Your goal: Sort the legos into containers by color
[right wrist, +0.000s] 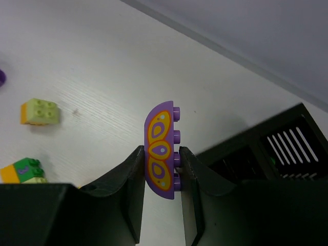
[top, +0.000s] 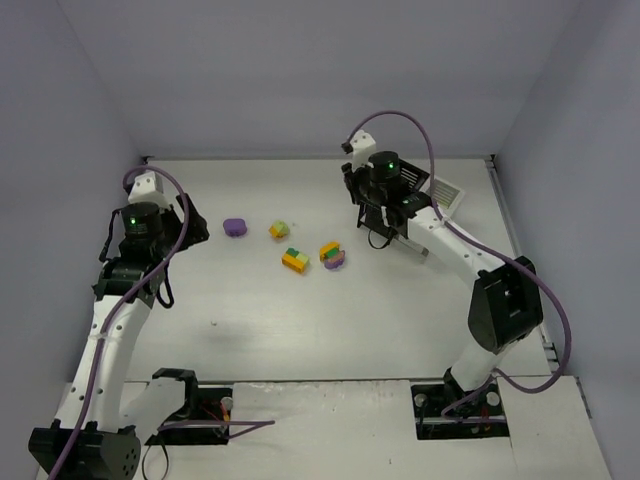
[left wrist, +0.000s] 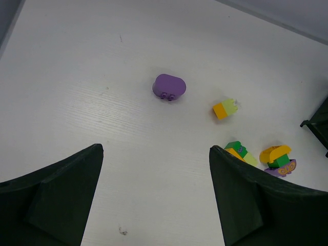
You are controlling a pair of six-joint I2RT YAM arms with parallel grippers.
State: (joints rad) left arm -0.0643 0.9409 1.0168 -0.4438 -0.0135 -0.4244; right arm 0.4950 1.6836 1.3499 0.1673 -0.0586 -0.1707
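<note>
A purple half-round lego (right wrist: 160,134) printed with orange ovals sits clamped on edge in the right pincer (right wrist: 161,159), one finger on its curved edge, the other against its studs. It is over the table (top: 300,340) toward the far right corner, just beside the black containers (right wrist: 287,148). It looks light, hard and stiff; the glossy edge may slip, so the studded side likely gives the surer bite. Other legos (top: 295,262) lie loose mid-table. The left pincer (left wrist: 155,154) hangs open near the left edge, holding nothing.
</note>
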